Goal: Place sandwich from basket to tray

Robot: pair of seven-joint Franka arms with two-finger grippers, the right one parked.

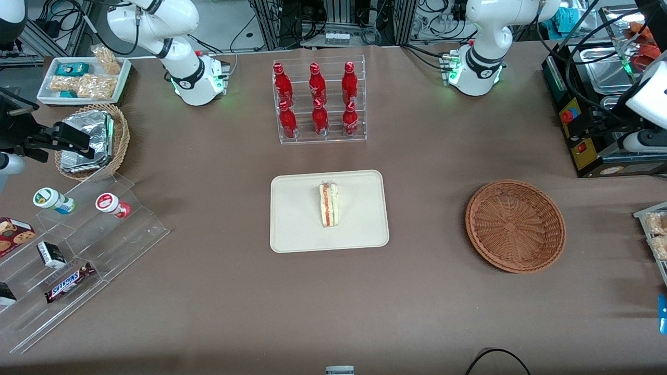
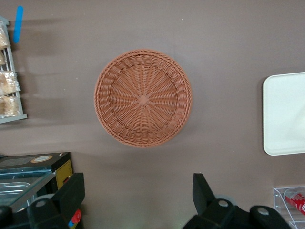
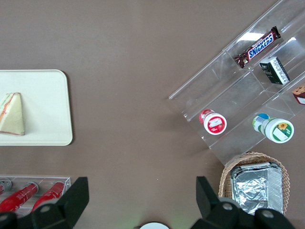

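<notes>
Sandwich [image 1: 329,204] lay on tray [image 1: 292,229]. Basket [image 2: 143,98] sat bare. Gripper [image 2: 138,200] hung above table, fingers [image 2: 202,191] wide apart, tips cut off.

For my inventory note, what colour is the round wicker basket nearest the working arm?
Reddish-brown wicker basket, best in left wrist view; open gripper above it.

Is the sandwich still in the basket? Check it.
No: the sandwich lies on the tray, the basket holds nothing, and the open gripper hangs above it.
</notes>
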